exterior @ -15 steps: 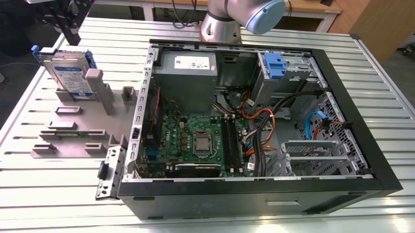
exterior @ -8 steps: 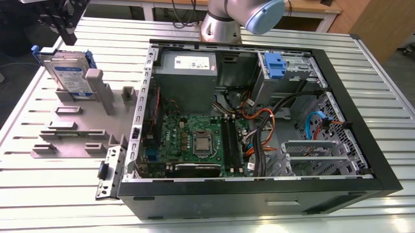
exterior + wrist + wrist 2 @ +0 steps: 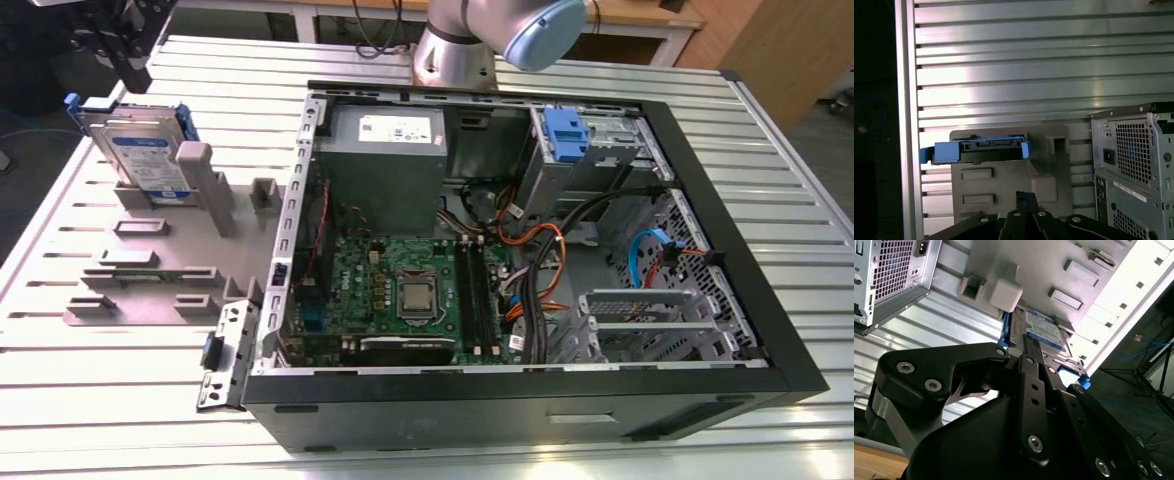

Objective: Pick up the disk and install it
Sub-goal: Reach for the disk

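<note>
Ribbed metal surface (image 3: 787,150), pale and slatted, under everything. On it, toward the exterior view's right, an open-sided black case (image 3: 761,300), with board (image 3: 414,290) and wiring in plain sight. Just beside the case, on the exterior view's left, a grey holder (image 3: 187,250) with several slots. Past the far edge, the base of the arm (image 3: 454,60), a hanging bunch of cables (image 3: 380,30) and wooden furniture (image 3: 781,50). Off the left edge, dark floor (image 3: 27,200). In the second wrist view, blue cords (image 3: 1154,345) and thin dark stand legs (image 3: 1131,375) beyond the surface.

Disk (image 3: 138,150) on edge in the far slot of the holder, leaning a little, label toward the exterior camera, blue frame at its top. Gripper (image 3: 1027,197) above it and apart from it, jaws together, clamped on nothing.

Cut off by the top edge in the exterior view: most of the gripper. Lower part of the disk sunk in the slot, part of the label behind a grey post (image 3: 196,185). Edge-on in the first wrist view, so just the blue frame and the dark connector side. In the second wrist view, near end of the disk behind the black gripper body. Low edge of the board hidden by the near wall of the case.
</note>
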You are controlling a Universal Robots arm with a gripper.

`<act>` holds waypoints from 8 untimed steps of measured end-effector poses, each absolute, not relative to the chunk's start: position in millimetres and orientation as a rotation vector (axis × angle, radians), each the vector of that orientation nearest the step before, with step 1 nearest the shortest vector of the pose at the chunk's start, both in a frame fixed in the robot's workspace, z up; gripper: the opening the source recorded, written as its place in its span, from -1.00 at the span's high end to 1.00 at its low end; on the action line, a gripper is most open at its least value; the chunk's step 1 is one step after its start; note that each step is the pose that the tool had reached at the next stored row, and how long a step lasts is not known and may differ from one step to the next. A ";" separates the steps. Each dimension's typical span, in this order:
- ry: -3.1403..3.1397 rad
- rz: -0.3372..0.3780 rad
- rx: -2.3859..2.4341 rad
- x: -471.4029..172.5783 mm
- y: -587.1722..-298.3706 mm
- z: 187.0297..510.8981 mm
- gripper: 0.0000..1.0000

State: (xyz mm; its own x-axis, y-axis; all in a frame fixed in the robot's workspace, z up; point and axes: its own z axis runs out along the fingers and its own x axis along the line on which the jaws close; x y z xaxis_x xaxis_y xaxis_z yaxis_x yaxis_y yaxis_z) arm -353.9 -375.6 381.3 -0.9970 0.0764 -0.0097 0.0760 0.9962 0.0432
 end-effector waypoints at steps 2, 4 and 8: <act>3.127 0.067 0.119 -354.1 -375.6 381.3 0.79; 3.127 0.067 0.120 -354.5 -375.6 381.3 0.79; 3.127 0.067 0.119 -355.5 -375.6 381.3 0.79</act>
State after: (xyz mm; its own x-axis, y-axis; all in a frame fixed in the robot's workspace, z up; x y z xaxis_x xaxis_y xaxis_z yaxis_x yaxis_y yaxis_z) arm -355.5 -375.6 381.3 -0.9970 0.0765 -0.0097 0.0760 0.9962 0.0432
